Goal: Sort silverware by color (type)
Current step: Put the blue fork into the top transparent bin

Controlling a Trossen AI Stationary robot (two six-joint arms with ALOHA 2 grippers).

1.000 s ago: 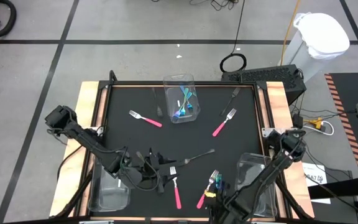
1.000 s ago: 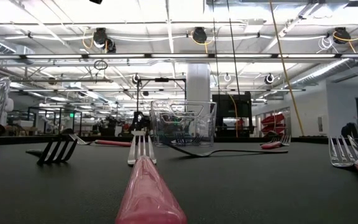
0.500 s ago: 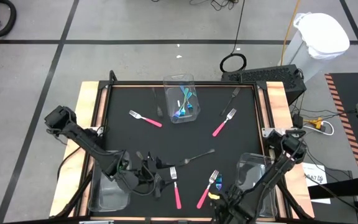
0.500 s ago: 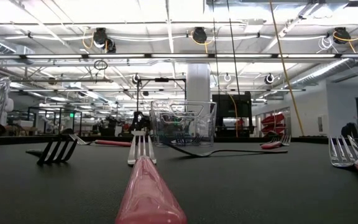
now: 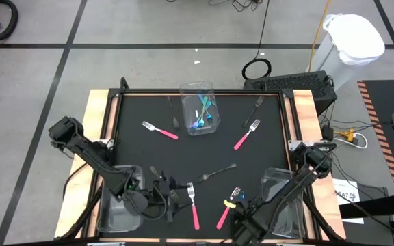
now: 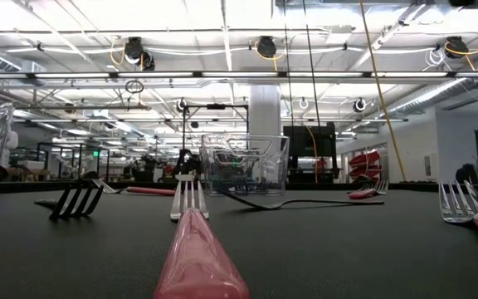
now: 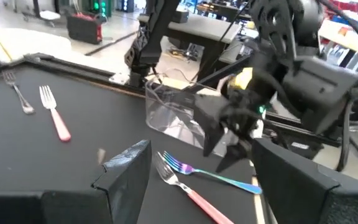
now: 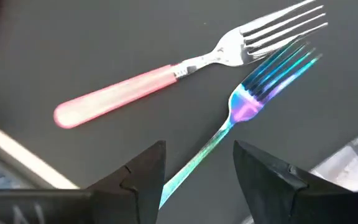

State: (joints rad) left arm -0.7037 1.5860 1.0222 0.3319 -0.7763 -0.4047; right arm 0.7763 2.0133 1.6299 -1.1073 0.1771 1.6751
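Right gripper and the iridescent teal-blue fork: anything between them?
Nothing. In the right wrist view the iridescent teal-blue fork's handle runs between the open right gripper's fingers over bare black mat.

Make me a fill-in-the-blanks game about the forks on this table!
1. The rainbow fork lies beside a fork with a ____ handle.
2. The clear bin at the table's far edge holds ____ forks.
3. The right hand hangs over the rainbow fork with its fingers ____.

Missing words: pink; rainbow; open
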